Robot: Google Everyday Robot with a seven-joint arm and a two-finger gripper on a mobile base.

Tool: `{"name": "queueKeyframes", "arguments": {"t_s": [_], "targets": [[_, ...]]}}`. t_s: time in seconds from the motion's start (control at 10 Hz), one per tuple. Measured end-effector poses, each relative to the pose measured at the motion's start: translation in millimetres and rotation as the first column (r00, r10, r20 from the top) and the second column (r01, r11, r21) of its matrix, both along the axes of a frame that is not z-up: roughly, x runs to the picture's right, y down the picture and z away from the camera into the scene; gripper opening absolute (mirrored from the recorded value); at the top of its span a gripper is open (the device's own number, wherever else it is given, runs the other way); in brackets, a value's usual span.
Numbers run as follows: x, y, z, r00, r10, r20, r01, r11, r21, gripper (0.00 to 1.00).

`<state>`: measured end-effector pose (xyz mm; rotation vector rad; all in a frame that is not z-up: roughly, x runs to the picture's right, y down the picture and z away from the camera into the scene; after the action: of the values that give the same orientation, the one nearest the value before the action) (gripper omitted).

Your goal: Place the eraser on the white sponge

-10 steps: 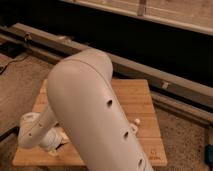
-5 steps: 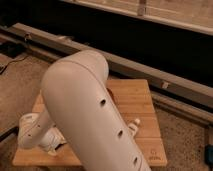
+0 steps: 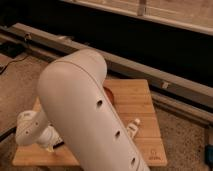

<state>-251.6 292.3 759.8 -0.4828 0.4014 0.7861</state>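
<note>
My big white arm (image 3: 85,105) fills the middle of the camera view and covers most of the wooden table (image 3: 137,97). The gripper (image 3: 52,143) is low at the left, below the white wrist (image 3: 30,129), over the table's front left part. Only a dark tip of it shows next to the arm. The eraser and the white sponge are hidden or out of view.
A dark red oval blob (image 3: 108,94) peeks out from behind the arm near the table's middle. A small white bottle (image 3: 133,128) lies on the table right of the arm. A long metal rail (image 3: 150,70) runs behind the table. The floor is speckled carpet.
The arm has barely moved; the wrist at the lower left has shifted very slightly.
</note>
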Motion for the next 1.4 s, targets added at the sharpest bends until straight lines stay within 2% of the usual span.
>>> {"name": "queueKeyframes", "arguments": {"t_s": [1.0, 1.2, 1.4], "targets": [[-15.1, -18.4, 21.3, 1.0, -0.001, 0.004, 0.001, 0.9996, 0.029, 0.65], [-16.7, -21.6, 24.3, 1.0, 0.002, 0.007, -0.002, 0.9999, 0.016, 0.65], [-18.3, -25.0, 26.9, 1.0, 0.012, 0.017, -0.012, 0.9997, -0.02, 0.65]]}}
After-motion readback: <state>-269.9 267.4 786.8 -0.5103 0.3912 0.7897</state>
